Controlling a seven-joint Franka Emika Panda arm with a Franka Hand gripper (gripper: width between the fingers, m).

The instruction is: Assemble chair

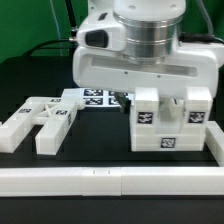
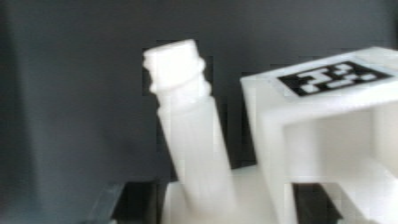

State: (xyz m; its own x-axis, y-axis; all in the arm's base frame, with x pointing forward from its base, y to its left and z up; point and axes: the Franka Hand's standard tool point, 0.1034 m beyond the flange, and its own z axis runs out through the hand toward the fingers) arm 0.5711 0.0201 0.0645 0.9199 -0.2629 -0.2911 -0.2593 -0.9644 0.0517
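The black counter (image 1: pixel 100 140) is edged in front by one white rail (image 1: pixel 110 182) and carries one marker board (image 1: pixel 92 97) at the back. One two-legged chair frame lies at the exterior view's left. One blocky seat (image 1: pixel 165 128), showing three tags, stands at its right. The pincer (image 2: pixel 217 195) is clenched on the seat, just beside one ridged white leg (image 2: pixel 187 110).

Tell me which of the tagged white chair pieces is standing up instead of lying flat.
The blocky piece at the exterior view's right, below the gripper that holds it, stands upright; the piece at the exterior view's left lies flat.
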